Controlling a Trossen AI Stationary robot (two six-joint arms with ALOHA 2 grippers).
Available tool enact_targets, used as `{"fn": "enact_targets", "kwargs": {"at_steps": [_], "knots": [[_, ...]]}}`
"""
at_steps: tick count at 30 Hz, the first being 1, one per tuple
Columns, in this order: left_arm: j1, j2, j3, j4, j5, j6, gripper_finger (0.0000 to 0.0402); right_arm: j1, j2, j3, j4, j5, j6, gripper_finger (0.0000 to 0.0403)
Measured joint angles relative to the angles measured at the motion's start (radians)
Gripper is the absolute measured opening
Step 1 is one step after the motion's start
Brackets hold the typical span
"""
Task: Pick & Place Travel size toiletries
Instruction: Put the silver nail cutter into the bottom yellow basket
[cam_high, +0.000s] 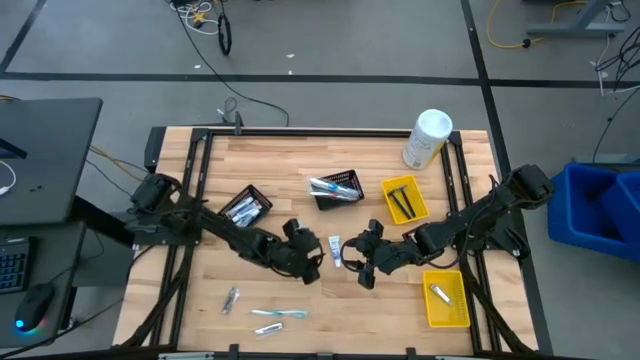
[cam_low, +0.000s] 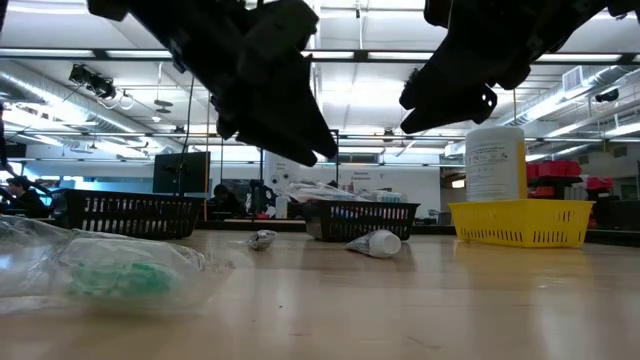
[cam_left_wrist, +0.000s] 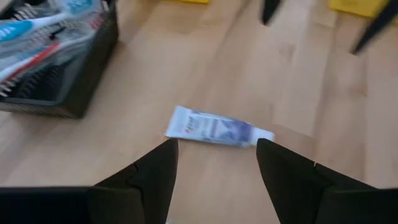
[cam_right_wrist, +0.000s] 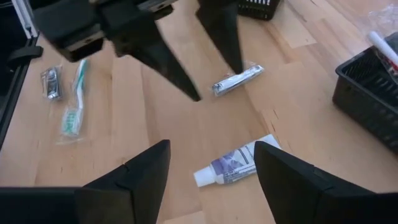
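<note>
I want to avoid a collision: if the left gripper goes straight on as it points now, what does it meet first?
Most likely the toothpaste tube lying on the table, framed just ahead of the open left gripper; depth is uncertain.

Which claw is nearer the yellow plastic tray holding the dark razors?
Right. The right claw sits just below-left of the yellow plastic tray in the high view; the left claw lies farther left, beyond the toothpaste tube.

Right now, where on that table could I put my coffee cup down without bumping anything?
Bare wood lies along the far edge, left of the white canister and behind the black baskets. The middle is crowded: left gripper and right gripper flank a toothpaste tube.
</note>
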Motion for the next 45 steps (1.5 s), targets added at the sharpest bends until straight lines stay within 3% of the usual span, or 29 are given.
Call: {"fn": "enact_targets", "kwargs": {"at_steps": [6,15,20,24,29,37,45], "knots": [[0.043,0.0,0.0,0.0,0.003,0.001,0.0228,0.022,0.0,0.0,-0.026,-0.009,0.061,0.0252],[0.064,0.002,0.0,0.004,0.122,0.035,0.0229,0.074,0.071,0.0,-0.052,-0.008,0.135,0.0269],[0.063,0.005,0.0,-0.082,0.112,-0.163,0.0229,0.073,0.105,0.0,-0.04,-0.007,0.133,0.0267],[0.069,0.008,-0.001,-0.203,0.022,-0.477,0.0229,0.071,0.106,0.0,-0.013,0.01,0.111,0.0256],[0.069,0.007,-0.001,-0.27,0.028,-0.747,0.0229,0.07,0.106,0.0,0.016,0.031,0.05,0.0244],[0.069,0.008,0.0,-0.323,0.04,-0.873,0.0229,0.039,0.106,0.0,0.068,0.029,-0.062,0.0244],[0.061,0.11,0.002,-0.292,0.088,-0.916,0.0229,-0.002,0.106,0.0,0.143,0.027,-0.115,0.0261]]}}
